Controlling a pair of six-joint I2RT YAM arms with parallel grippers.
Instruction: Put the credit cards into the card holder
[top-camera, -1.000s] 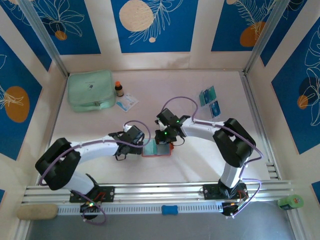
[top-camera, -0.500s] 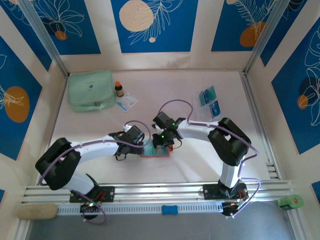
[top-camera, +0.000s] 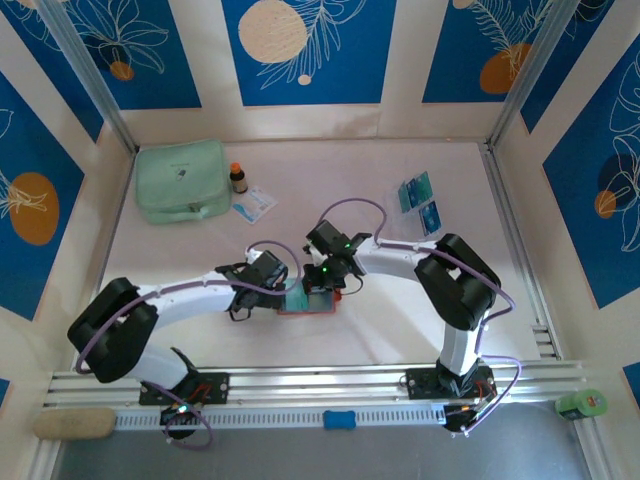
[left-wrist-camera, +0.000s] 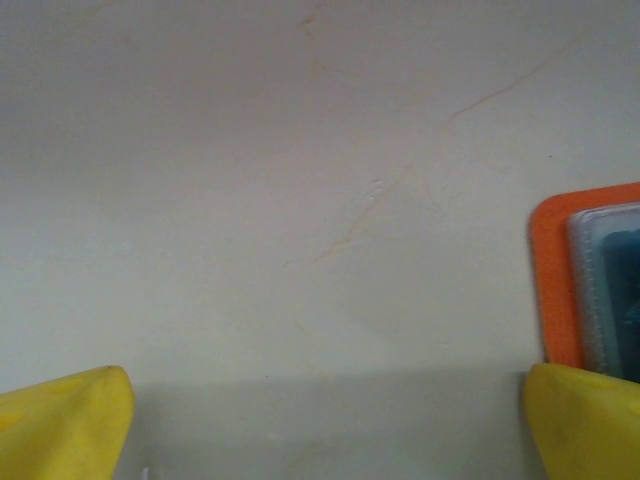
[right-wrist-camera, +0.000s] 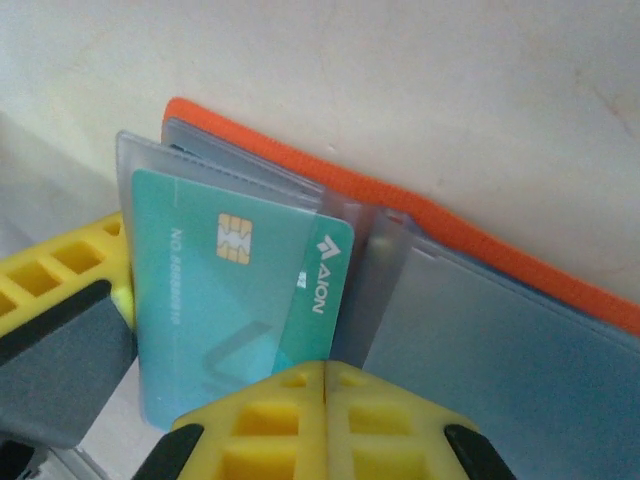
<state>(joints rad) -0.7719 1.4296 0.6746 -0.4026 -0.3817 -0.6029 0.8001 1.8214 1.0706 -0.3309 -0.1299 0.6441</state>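
Teal plastic card (right-wrist-camera: 240, 300) is being pushed into orange-red fold-over holder (right-wrist-camera: 480, 240)
right gripper (right-wrist-camera: 325, 385) closed just behind it, left gripper (left-wrist-camera: 325, 400) spread wide; two thin cards (top-camera: 415, 190) well beyond being left

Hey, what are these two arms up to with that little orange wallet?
The arms are loading the card holder. The right gripper, shut, has its tips at the edge of a teal card sitting partway in a clear pocket of the open holder. The left gripper is wide open, one finger by the holder's edge. Two more cards lie at the table's far right.
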